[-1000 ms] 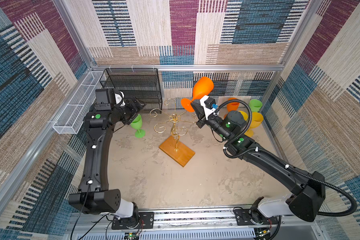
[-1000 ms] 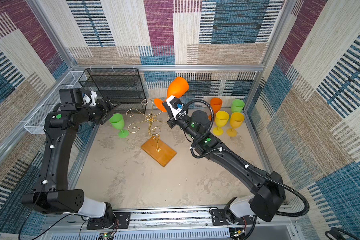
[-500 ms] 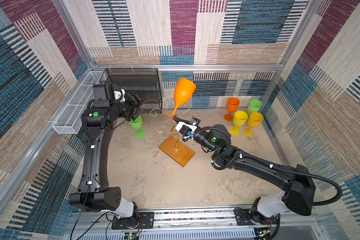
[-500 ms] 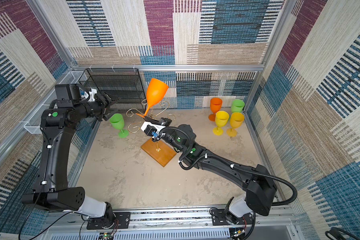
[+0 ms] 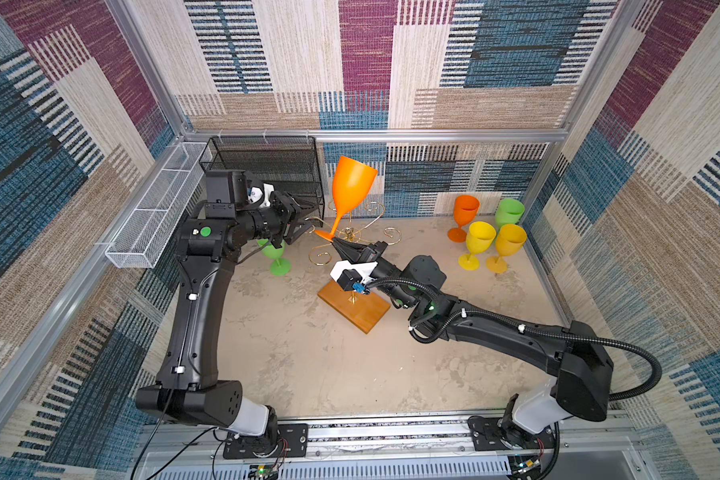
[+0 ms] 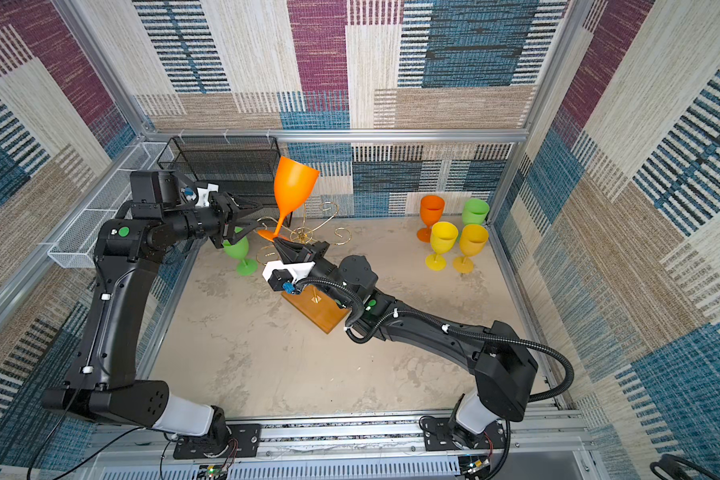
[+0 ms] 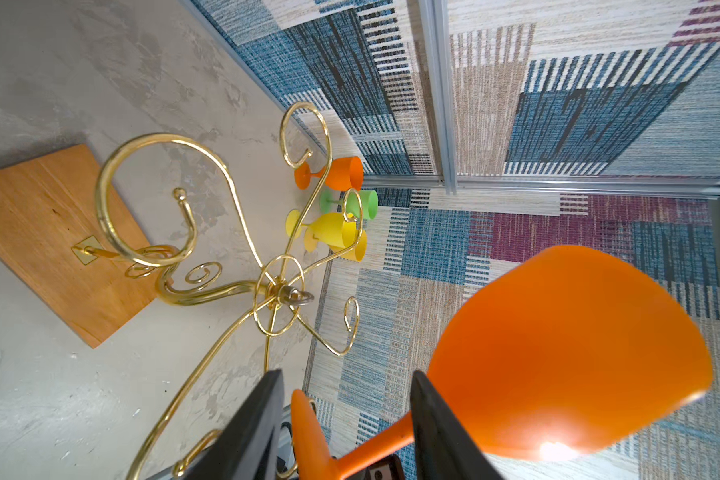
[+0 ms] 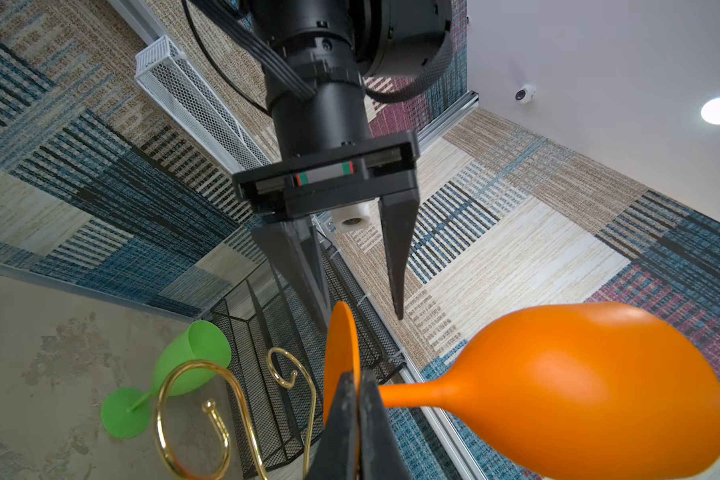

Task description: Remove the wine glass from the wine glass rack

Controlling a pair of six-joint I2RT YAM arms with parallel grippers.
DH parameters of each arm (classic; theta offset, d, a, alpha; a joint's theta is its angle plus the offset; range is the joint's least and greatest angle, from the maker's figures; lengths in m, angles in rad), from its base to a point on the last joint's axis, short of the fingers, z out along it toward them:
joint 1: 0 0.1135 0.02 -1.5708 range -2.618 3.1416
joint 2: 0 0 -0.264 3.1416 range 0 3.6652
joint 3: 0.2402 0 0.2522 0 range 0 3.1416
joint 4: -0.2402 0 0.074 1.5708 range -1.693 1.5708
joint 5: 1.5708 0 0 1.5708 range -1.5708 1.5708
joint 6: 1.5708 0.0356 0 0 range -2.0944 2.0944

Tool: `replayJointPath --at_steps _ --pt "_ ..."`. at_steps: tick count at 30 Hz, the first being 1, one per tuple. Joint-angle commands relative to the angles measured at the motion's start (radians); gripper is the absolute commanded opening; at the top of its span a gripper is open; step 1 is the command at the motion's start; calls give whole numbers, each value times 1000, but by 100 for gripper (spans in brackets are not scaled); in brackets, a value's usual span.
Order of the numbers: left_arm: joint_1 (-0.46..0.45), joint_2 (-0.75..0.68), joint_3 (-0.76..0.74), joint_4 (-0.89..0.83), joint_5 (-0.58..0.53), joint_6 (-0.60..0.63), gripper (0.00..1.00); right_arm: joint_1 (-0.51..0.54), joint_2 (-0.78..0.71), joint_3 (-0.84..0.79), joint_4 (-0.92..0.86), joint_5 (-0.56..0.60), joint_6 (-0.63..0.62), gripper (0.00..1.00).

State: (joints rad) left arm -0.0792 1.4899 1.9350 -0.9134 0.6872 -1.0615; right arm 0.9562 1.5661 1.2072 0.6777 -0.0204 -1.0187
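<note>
Heads up on what you can't really see: in both top views the right gripper and its wrist camera block most of the gold stem of the wine glass rack, so only the scroll arms and wooden base show. A green glass is half hidden behind the left gripper. In the left wrist view the wine glass is blurry up close and its foot is cut off at the frame edge. The right wrist view crops the bowl too.

The glass is bowl-up with its mouth open to the ceiling, long axis close to vertical, leaning a little. It's off the rack, in the air just above the scroll arms, a bit left of the rack's top in the top views.

The right gripper is clamped tight on the rim of the foot disc, coming at it from below. The left gripper comes in from the left with its fingers spread apart, one on each side of the lower stem and foot. Can't tell if either finger actually touches the orange plastic.
</note>
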Motion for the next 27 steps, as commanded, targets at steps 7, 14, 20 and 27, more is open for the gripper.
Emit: replayJointPath --at_steps 7,14,20,27 --pt "-47 -29 -55 62 -2 -52 47 2 32 29 68 32 -81 0" --pt "-68 -29 -75 69 -11 -52 37 2 52 41 68 46 -140 0" --pt "-70 -29 -84 91 -15 -61 18 3 68 54 57 57 -176 0" --pt "-68 -31 -95 116 -7 -67 0 2 74 67 52 66 -184 20"
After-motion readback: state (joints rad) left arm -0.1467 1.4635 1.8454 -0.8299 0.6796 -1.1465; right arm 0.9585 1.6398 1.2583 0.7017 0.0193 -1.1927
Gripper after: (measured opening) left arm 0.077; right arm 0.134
